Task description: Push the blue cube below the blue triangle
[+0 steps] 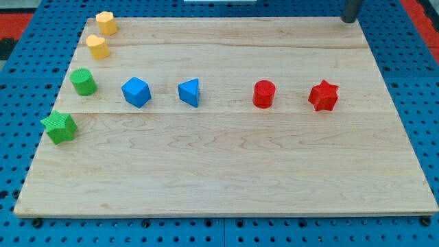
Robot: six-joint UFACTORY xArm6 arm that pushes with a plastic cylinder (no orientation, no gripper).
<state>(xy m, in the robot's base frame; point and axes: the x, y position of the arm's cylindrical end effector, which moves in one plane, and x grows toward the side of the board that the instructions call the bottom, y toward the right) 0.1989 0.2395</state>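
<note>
The blue cube (136,92) sits on the wooden board (226,171) left of centre. The blue triangle (189,92) lies just to its right, a small gap between them, at about the same height in the view. My rod shows only at the view's top right corner, where my tip (350,20) rests near the board's far right edge, far from both blue blocks.
A red cylinder (264,94) and a red star (324,96) lie to the right of the triangle. A green cylinder (84,81), a green star (60,127) and two yellow blocks (105,22) (97,46) line the left edge.
</note>
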